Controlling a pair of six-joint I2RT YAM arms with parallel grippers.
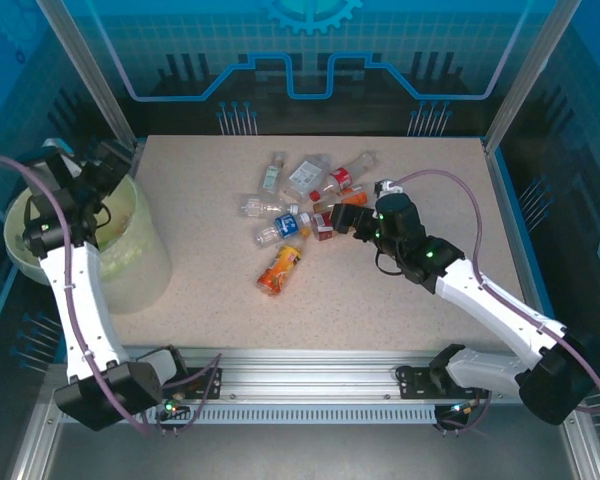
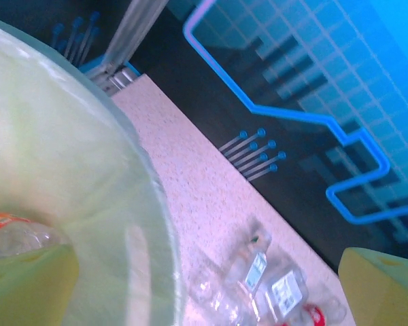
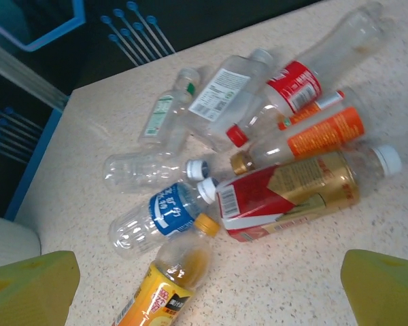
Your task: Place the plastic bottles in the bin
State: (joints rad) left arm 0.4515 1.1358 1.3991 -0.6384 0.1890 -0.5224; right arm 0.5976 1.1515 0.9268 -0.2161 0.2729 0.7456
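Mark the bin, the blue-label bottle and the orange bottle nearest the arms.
bin (image 1: pixel 143 266): top external view, on its outer wall.
blue-label bottle (image 3: pixel 168 212): right wrist view, on the blue label.
orange bottle (image 1: pixel 280 268): top external view, on its label.

bin (image 1: pixel 140 262): left edge of table (image 1: pixel 430 180) | bottles (image 1: pixel 290 225): clustered mid-table, right of bin | one bottle (image 2: pixel 20 238): perhaps inside bin

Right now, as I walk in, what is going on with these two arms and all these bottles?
Two robot arms are clearing bottles into a bin. The left gripper hangs open above the large round pale yellow-green bin, where a clear plastic bottle with some orange on it already lies. The right gripper hovers open and empty beside the pile of small clear plastic bottles waiting on the speckled beige table.
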